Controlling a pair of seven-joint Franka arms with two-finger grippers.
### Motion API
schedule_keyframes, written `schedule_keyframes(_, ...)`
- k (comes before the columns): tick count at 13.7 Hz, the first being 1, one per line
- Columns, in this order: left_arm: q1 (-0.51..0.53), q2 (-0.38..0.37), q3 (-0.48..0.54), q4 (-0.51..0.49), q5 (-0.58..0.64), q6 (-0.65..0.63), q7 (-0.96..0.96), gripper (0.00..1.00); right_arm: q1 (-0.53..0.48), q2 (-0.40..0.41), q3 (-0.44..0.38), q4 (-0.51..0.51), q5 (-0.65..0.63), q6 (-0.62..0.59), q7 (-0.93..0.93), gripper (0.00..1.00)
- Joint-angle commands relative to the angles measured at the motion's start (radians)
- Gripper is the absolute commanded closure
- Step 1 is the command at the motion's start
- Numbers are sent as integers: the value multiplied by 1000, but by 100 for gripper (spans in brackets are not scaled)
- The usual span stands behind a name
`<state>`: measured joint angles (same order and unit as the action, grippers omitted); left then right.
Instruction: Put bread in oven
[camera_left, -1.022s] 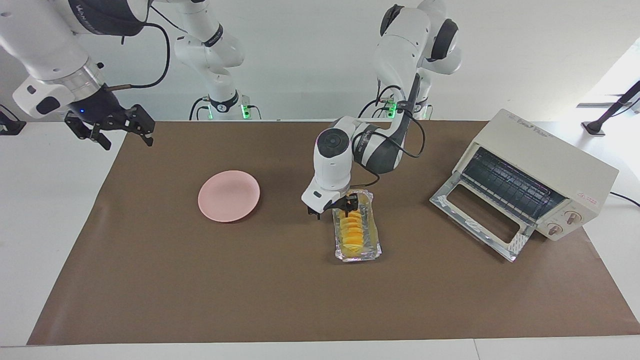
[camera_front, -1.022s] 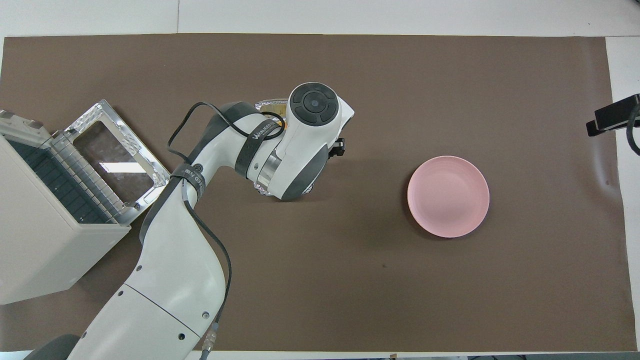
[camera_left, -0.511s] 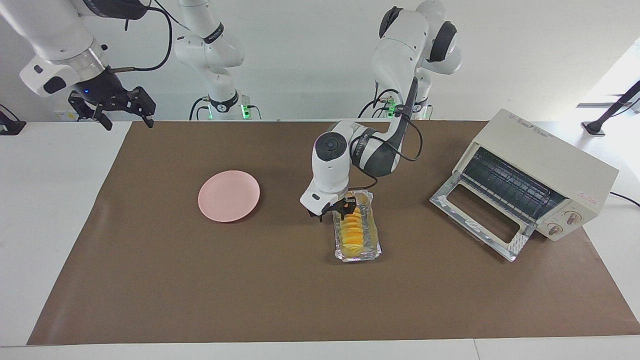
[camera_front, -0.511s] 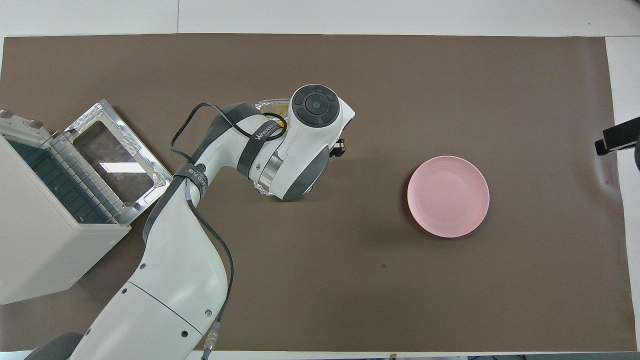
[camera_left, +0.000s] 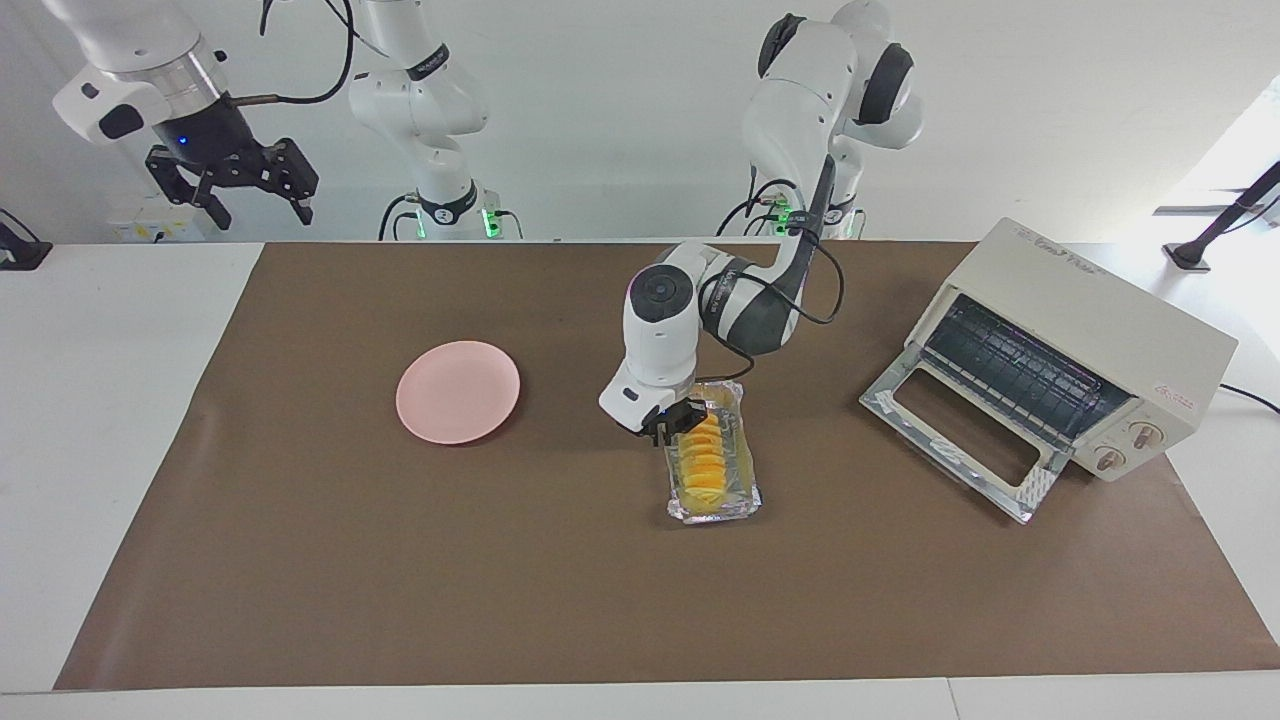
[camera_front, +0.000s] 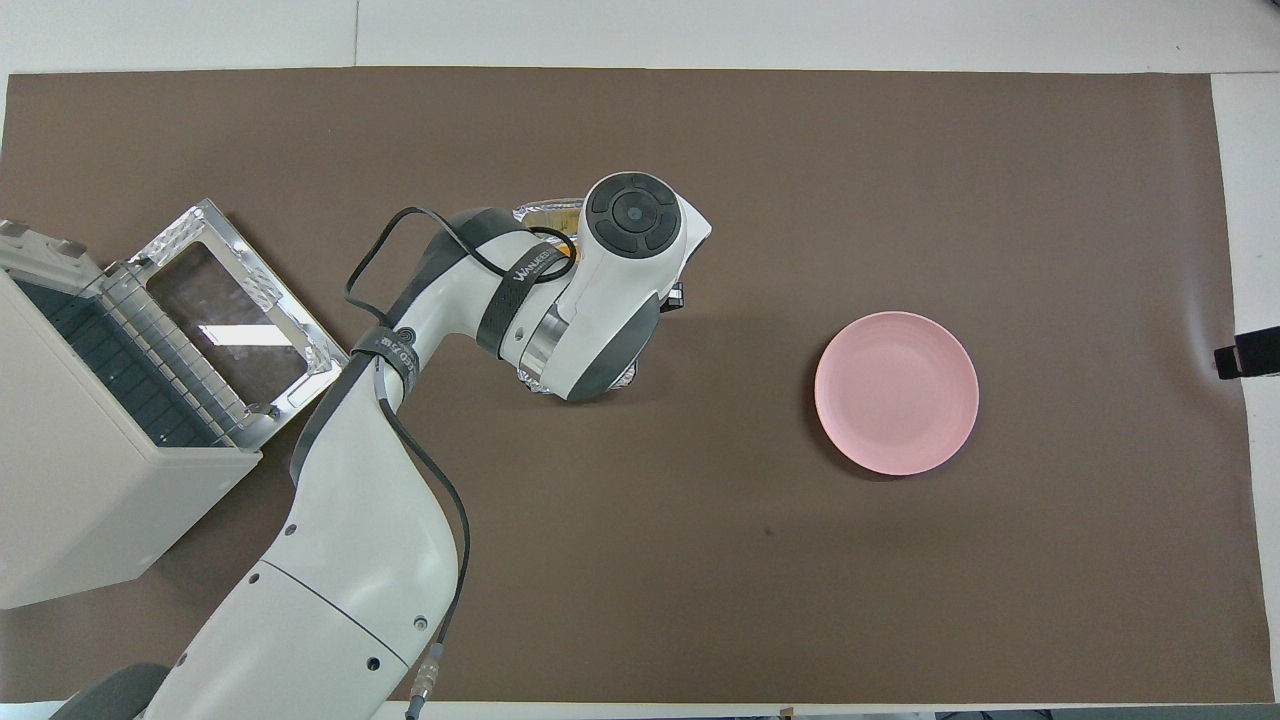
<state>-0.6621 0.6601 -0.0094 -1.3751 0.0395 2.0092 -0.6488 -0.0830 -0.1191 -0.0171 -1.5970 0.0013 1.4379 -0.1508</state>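
— The left claw (camera_left: 668, 428) was gaping a second ago; now it has snapped shut on the rim of the crinkled silver foil tray (camera_left: 712, 505), at the side facing the round pink plate (camera_left: 458, 391).

— So it's gripping the tray, not the bread?

— It looks so. The row of yellow-orange bread slices (camera_left: 704, 458) lies in that tray, well apart from the cream-white toaster oven (camera_left: 1090, 335), toward the plate. I'd say the carry comes next; the oven's glass door is already dropped open.

— And the other arm?

— The right claw (camera_left: 240, 185) has climbed away, fingers spread and empty, waiting up past the plate's end of the counter (camera_left: 110, 400).

— The surface?

— Brown paper sheet (camera_left: 400, 560) over a white counter, plain white wall.
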Motion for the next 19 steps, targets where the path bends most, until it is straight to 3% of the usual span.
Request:
schedule_keyframes(1, 2, -3, 5, -27, 4, -39, -85, 100, -18, -30, 16, -44, -10, 44, -21, 0)
schedule_keyframes(5, 4, -10, 165, 102, -95, -231, -189, 100, -18, -28, 16, -43, -9, 79, -13, 0)
schedule_keyframes(9, 27, -30, 325, 113, -116, -277, -244, 100, -18, -21, 17, -40, -3, 81, -13, 0)
schedule_keyframes(13, 136, -68, 378, 93, -105, -331, -236, 100, -20, 1, 16, -29, 6, 84, -12, 0)
schedule_keyframes(16, 212, -99, 379, 84, -75, -386, -115, 100, -18, -2, 17, -32, 8, 78, -10, 0)
schedule_keyframes(19, 240, -161, 378, -31, -75, -386, -51, 100, -17, -8, 19, -40, 6, 72, -12, 0)
